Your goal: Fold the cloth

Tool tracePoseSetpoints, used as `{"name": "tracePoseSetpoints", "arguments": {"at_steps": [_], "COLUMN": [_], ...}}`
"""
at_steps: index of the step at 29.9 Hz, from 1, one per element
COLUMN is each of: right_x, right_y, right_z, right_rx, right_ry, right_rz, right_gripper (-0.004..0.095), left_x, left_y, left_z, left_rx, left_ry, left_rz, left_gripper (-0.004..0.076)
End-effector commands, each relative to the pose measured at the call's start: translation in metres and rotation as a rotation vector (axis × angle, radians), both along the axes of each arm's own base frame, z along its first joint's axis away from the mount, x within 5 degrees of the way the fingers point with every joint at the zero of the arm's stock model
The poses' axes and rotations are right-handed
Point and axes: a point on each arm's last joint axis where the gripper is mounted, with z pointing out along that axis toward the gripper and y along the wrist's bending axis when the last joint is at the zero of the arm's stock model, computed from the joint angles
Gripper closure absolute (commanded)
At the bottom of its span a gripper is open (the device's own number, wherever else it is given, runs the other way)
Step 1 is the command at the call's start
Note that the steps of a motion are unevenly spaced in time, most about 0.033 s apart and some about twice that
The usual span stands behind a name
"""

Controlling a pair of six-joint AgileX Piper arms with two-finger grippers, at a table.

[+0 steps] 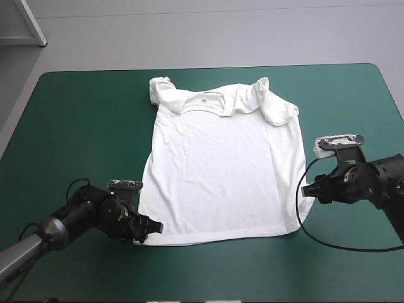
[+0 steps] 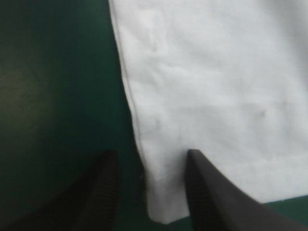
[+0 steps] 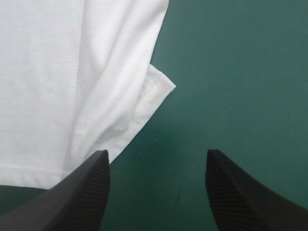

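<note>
The white T-shirt [image 1: 218,170] lies spread flat in the middle of the teal-green cover, collar toward the far edge, both sleeves bunched up. My left gripper [image 1: 153,226] sits low at the shirt's near left hem corner. In the left wrist view the left gripper [image 2: 151,185] is open, and the hem corner [image 2: 163,202] lies between its black fingers. My right gripper [image 1: 308,189] is at the shirt's right side edge near the hem. The right gripper [image 3: 156,168] is open over bare cover, one finger [image 3: 91,187] over the shirt's edge, with a folded flap [image 3: 156,89] just ahead.
Bare teal-green cover [image 1: 82,126] runs wide on both sides of the shirt and along the near edge. A small white tag or scrap [image 1: 320,148] is fixed on top of the right arm's wrist camera mount.
</note>
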Motion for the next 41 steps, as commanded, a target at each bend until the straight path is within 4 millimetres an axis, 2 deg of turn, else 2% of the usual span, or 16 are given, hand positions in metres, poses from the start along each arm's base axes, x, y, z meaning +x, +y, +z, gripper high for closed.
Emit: {"name": "tracePoseSetpoints", "arguments": {"at_steps": [1,3,12,17,22,25,27,31,34,36,38,41], "right_x": [0.009,0.016,0.059,0.079,0.089,0.089,0.088,0.088,0.088,0.085,0.083,0.074], "right_y": [-0.001,0.000,0.007,0.002,0.001,0.005,0.008,0.009,0.008,0.008,0.007,0.003], "right_z": [-0.008,-0.019,-0.060,-0.090,-0.111,-0.112,-0.112,-0.111,-0.101,-0.084,-0.059,-0.006], "right_rx": [-0.012,-0.019,-0.054,-0.033,-0.019,0.016,0.046,0.047,0.046,0.053,0.054,0.041], "right_ry": [-0.047,-0.038,0.014,0.091,0.152,0.163,0.168,0.161,0.131,0.092,0.025,-0.118], "right_rz": [0.000,-0.014,-0.019,-0.068,-0.087,-0.056,-0.043,-0.032,-0.028,-0.027,-0.018,-0.008], "right_gripper": [0.0355,0.0355,0.0355,0.0355,0.0356,0.0434,0.0565,0.0929,0.0926,0.0926,0.0926,0.0926], "left_x": [0.006,0.006,0.005,0.004,0.002,0.003,0.004,0.007,0.012,0.017,0.021,0.032], "left_y": [-0.011,-0.011,-0.012,-0.011,-0.011,-0.012,-0.013,-0.014,-0.014,-0.015,-0.015,-0.016], "left_z": [0.000,0.000,0.000,0.000,0.001,0.001,0.002,0.006,0.020,0.036,0.056,0.097], "left_rx": [-0.101,-0.101,-0.109,-0.105,-0.105,-0.121,-0.129,-0.144,-0.146,-0.150,-0.151,-0.139], "left_ry": [-0.037,-0.038,-0.030,-0.020,-0.012,-0.017,-0.027,-0.058,-0.120,-0.182,-0.239,-0.333], "left_rz": [0.038,0.036,0.018,0.016,0.016,0.026,0.030,0.032,0.013,0.000,-0.014,-0.019], "left_gripper": [0.0610,0.0737,0.0734,0.0734,0.0734,0.0734,0.0734,0.0734,0.0734,0.0734,0.0734,0.0734]}}
